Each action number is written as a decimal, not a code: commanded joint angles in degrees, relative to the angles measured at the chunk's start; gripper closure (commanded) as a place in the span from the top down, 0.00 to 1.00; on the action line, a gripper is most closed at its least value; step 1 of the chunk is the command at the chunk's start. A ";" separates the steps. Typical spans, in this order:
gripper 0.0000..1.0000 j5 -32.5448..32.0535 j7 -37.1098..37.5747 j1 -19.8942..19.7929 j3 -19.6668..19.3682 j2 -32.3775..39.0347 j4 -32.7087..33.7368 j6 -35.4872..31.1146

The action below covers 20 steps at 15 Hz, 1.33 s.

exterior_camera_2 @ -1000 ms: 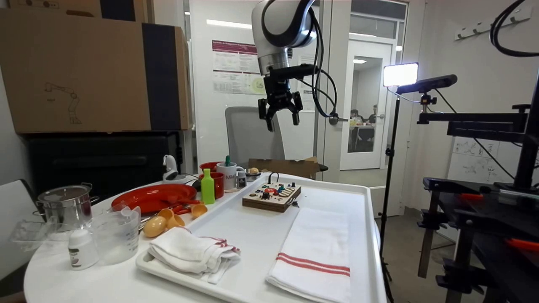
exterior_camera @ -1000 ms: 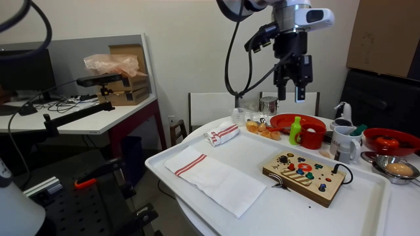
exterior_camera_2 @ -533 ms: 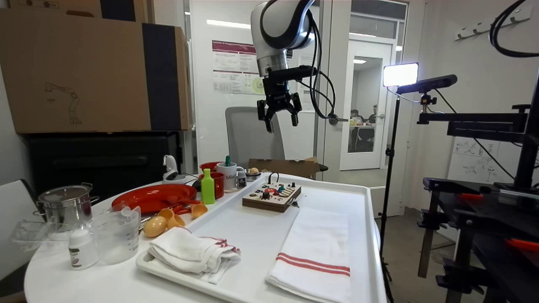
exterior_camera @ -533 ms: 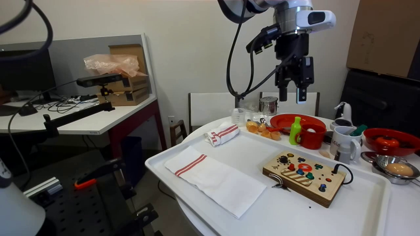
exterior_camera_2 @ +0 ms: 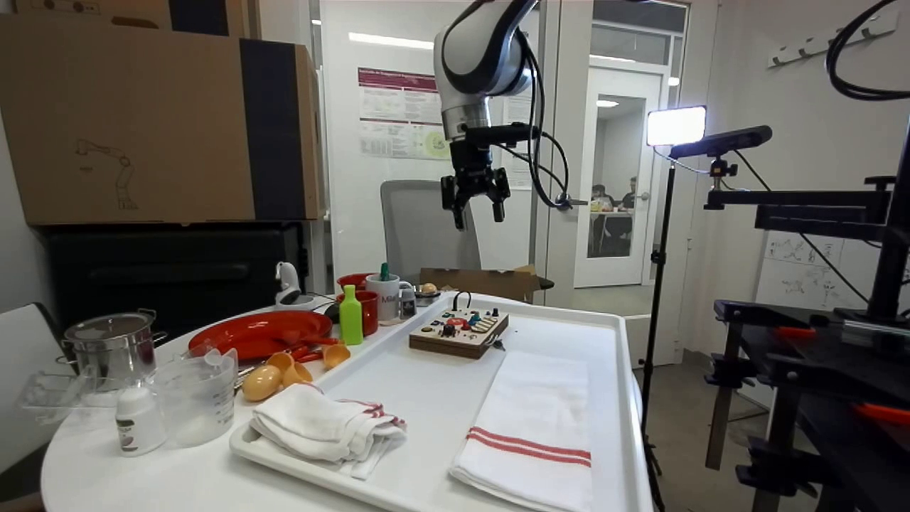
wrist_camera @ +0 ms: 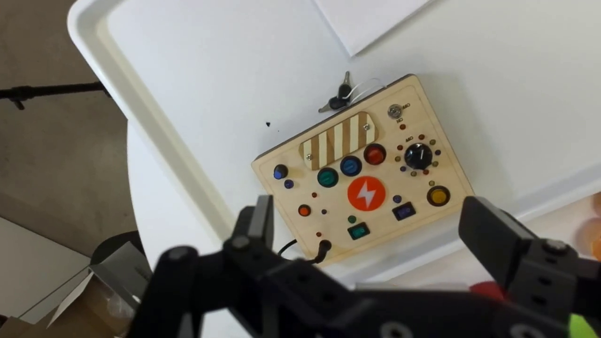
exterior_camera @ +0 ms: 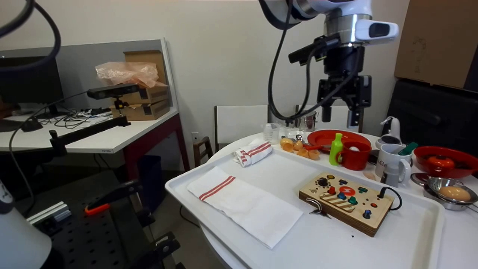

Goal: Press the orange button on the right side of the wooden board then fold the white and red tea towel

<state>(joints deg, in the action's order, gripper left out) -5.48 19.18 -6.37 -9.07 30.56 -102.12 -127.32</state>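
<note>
The wooden board (exterior_camera: 345, 203) lies flat on the tray, studded with coloured knobs and buttons. A small orange button (wrist_camera: 304, 210) shows near its left edge in the wrist view and toward its right end in an exterior view, as a small orange spot (exterior_camera: 373, 205). The white and red tea towel (exterior_camera: 250, 205) is spread flat beside the board, its two red stripes (exterior_camera_2: 530, 446) at the end away from the board. High above the tray hangs my gripper (exterior_camera: 340, 116), jaws wide apart and nothing between them. In the wrist view the gripper (wrist_camera: 368, 204) frames the board far below.
The white tray (exterior_camera: 283, 175) has a raised rim. A crumpled red-striped cloth (exterior_camera_2: 320, 427) sits at one corner. Behind the board stand a green bottle (exterior_camera: 336, 149), a red mug (exterior_camera: 356, 158) and a white mug (exterior_camera: 388, 158). Keys (wrist_camera: 340, 96) and a black cable (wrist_camera: 287, 246) adjoin the board.
My gripper has moved lower and, in one exterior view, slightly to the right; its jaws have stayed wide. Board and towel have not moved.
</note>
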 commanded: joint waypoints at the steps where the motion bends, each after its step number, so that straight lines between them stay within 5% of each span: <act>1: 1.00 4.69 -6.74 -3.91 0.62 5.87 7.23 1.59; 5: 0.98 6.82 -9.34 -6.07 0.61 10.51 12.44 2.88; 6: 0.74 6.93 -9.60 -6.22 0.59 11.36 13.32 2.81; 8: 0.69 6.67 -8.63 -5.93 0.12 12.96 14.76 1.65; 17: 0.01 7.29 -4.38 -5.95 -0.84 18.59 21.17 1.24; 20: 0.00 8.22 -2.41 -6.16 -1.17 20.04 22.17 1.50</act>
<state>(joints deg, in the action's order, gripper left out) 0.84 14.90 -12.30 -9.75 48.00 -83.27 -126.92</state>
